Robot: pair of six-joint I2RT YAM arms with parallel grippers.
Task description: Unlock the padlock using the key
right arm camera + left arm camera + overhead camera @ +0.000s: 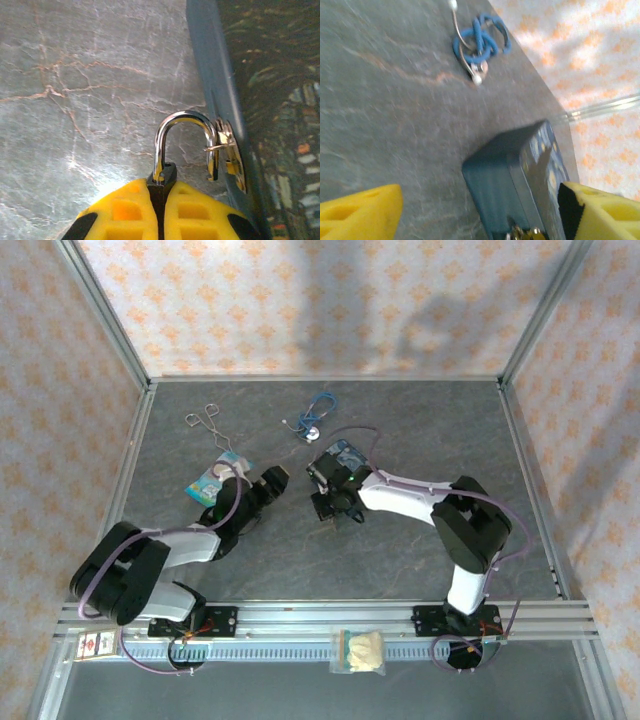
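Observation:
My right gripper (161, 194) is shut on the dark body of the padlock (163, 176), close beside the blue painted box (209, 75). The silvery shackle (184, 118) stands open: its left leg sits in the body and its free right leg hooks through the brass hasp (227, 150) on the box. From above, the right gripper (326, 502) sits at the near side of the box (342, 454). My left gripper (272, 483) is open, its yellow fingers (365, 212) spread wide, and faces the box (505, 185) from the left. The key is out of view.
A blue stethoscope (315, 416) lies behind the box, also in the left wrist view (479, 42). Silver forceps (208, 422) rest at the back left. A pale blue packet (210, 478) lies by the left arm. A small bag (360, 650) sits on the front rail.

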